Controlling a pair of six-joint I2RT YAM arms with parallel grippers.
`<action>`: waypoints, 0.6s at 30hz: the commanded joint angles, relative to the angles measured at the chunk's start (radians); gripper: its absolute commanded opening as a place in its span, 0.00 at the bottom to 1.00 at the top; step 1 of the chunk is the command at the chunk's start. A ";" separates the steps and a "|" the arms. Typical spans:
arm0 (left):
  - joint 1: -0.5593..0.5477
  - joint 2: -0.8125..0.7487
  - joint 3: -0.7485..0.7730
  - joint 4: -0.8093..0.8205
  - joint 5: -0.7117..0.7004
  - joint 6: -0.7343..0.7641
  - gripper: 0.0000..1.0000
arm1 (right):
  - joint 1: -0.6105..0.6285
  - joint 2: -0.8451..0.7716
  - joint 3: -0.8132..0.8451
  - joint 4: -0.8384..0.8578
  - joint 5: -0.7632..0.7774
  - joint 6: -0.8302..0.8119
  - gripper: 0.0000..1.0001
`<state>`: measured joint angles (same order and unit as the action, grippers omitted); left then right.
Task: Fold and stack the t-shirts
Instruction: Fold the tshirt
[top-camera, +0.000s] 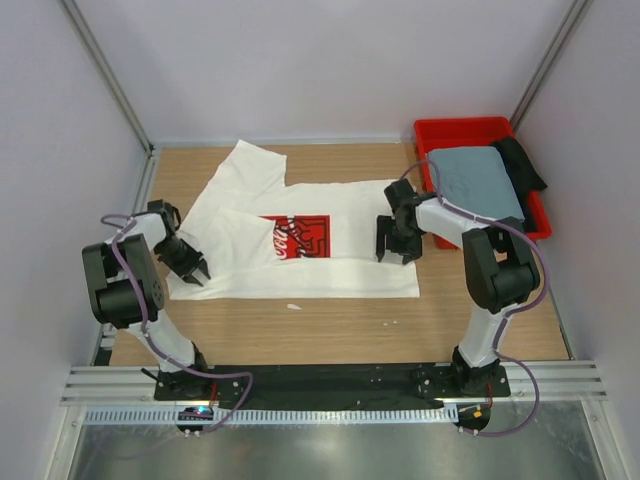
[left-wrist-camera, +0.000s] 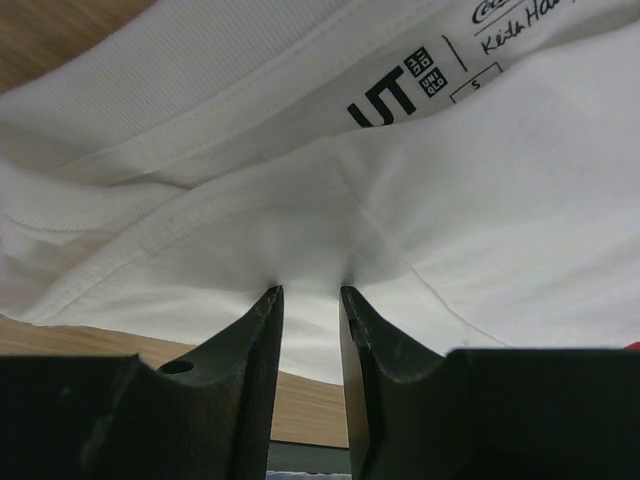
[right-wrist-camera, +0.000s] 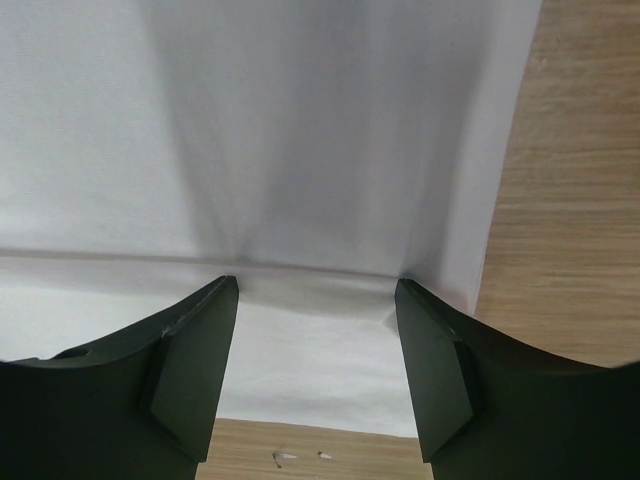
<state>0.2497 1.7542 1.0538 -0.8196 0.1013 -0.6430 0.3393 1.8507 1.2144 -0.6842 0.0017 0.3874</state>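
The white t-shirt (top-camera: 345, 270) with its red square print (top-camera: 296, 237) lies spread across the table, one sleeve pointing to the back left. My left gripper (top-camera: 195, 268) is at the shirt's left edge. In the left wrist view the shirt's collar and label (left-wrist-camera: 400, 95) show, and the left gripper (left-wrist-camera: 310, 290) stands open by a narrow gap, its tips pressed against the white cloth (left-wrist-camera: 480, 210). My right gripper (top-camera: 397, 250) is on the shirt's right part. It stands wide open (right-wrist-camera: 317, 282), tips resting on the cloth (right-wrist-camera: 300, 120) along a crease. The grey-blue t-shirt (top-camera: 478, 180) lies in the red bin.
The red bin (top-camera: 462, 130) stands at the back right, with a black item (top-camera: 522, 160) at its far side. Bare wooden table (top-camera: 330, 325) runs along the front, with small white scraps (top-camera: 293, 306) on it. White walls and metal posts enclose the table.
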 joint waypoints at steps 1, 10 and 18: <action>0.042 -0.016 -0.078 -0.038 -0.086 0.005 0.32 | -0.003 -0.047 -0.088 -0.012 0.052 -0.010 0.71; 0.046 -0.166 0.004 -0.102 -0.045 0.031 0.36 | -0.005 -0.042 0.109 -0.051 0.081 -0.027 0.73; 0.045 -0.064 0.354 0.033 0.060 0.094 0.47 | -0.036 0.203 0.552 -0.101 0.188 -0.032 0.79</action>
<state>0.2901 1.6375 1.2957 -0.8772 0.0933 -0.5915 0.3244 1.9915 1.6447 -0.7639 0.1123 0.3676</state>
